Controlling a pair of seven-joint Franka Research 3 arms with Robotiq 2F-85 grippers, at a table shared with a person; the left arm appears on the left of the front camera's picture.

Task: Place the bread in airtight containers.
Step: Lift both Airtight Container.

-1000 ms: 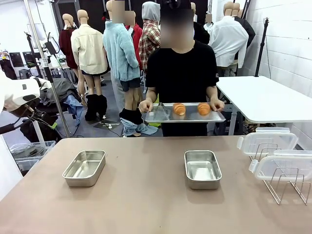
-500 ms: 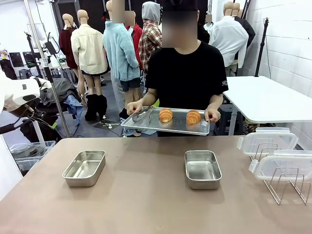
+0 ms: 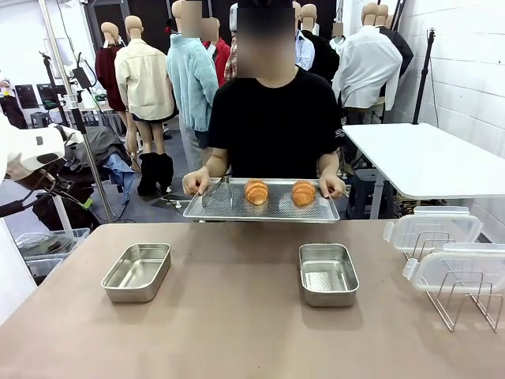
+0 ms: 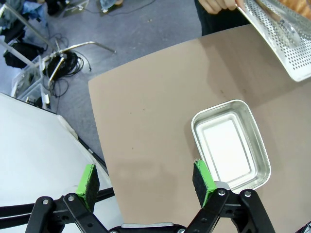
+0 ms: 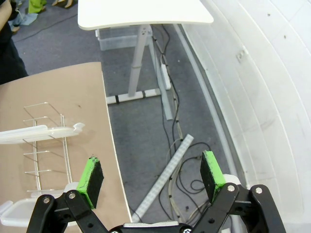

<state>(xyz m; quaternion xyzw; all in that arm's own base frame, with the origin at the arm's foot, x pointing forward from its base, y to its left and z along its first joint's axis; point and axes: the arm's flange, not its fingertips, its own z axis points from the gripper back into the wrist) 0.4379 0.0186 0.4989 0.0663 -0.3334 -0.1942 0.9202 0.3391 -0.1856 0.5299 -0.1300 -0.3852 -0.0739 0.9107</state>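
At the table's far edge a person (image 3: 268,118) holds a perforated tray (image 3: 272,212) carrying the left croissant (image 3: 256,191), the right croissant (image 3: 304,193) and tongs (image 3: 215,192). Nearer the robot, the left pan (image 3: 137,272) and right pan (image 3: 327,273) sit empty and well apart. The left gripper (image 4: 145,172) hangs wide open and empty beside the left pan; the right gripper (image 5: 151,170), equally spread and empty, hangs beyond the table's right edge. Best to wait until the tray rests, then close gently across a croissant's middle
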